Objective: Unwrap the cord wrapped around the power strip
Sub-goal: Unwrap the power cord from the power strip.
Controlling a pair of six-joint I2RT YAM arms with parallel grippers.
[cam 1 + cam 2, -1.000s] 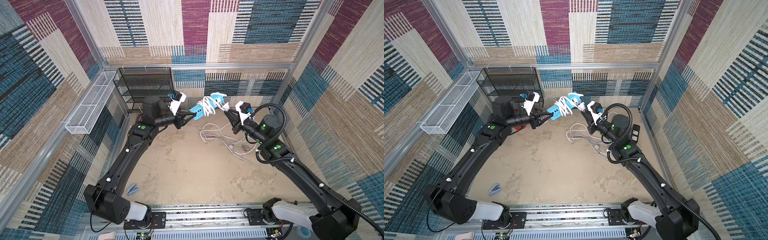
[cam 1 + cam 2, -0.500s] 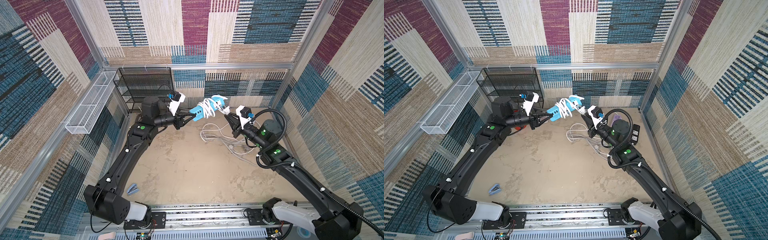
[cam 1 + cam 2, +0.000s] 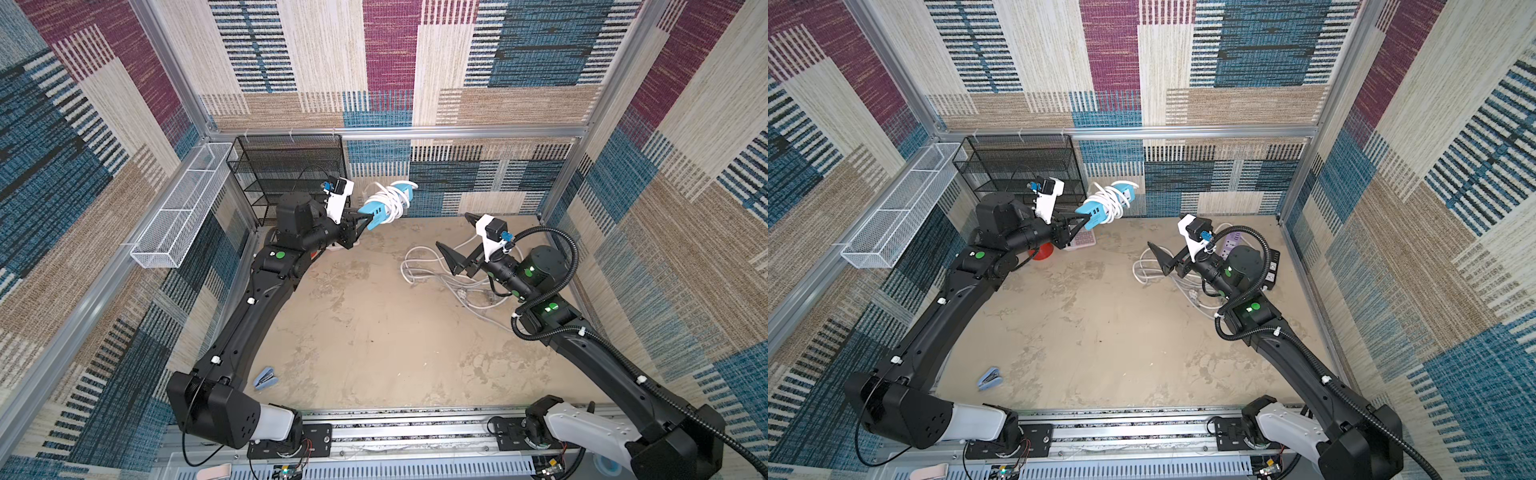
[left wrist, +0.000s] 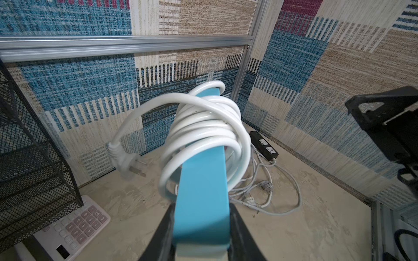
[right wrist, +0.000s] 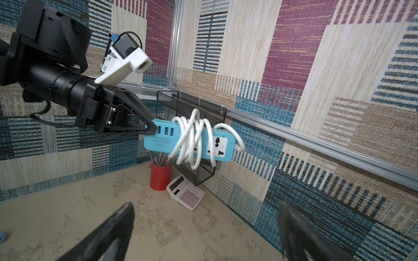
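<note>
The blue power strip (image 3: 372, 210) (image 3: 1093, 210) (image 4: 203, 203) (image 5: 158, 140) hangs in the air near the back wall. My left gripper (image 3: 368, 220) (image 3: 1084, 218) (image 4: 201, 204) (image 5: 151, 128) is shut on its near end. The white cord (image 3: 390, 199) (image 3: 1111, 199) (image 4: 203, 126) (image 5: 192, 140) is coiled in several loops around its middle. Its plug (image 4: 126, 162) dangles free at the side. My right gripper (image 3: 453, 230) (image 5: 207, 204) stands wide open and holds nothing. It is well to the right of the strip.
A black mesh rack (image 3: 291, 174) and a white wire basket (image 3: 178, 212) line the back left. A red cup (image 5: 159, 178) and a calculator (image 5: 185, 192) sit below the strip. Loose white cords (image 3: 432, 266), a black power strip (image 4: 263, 144) and a blue stapler (image 3: 266, 378) lie on the floor.
My right gripper was shut at the strip's far end. It has opened and is now clear of the strip. The left arm has moved the strip a little to the left.
</note>
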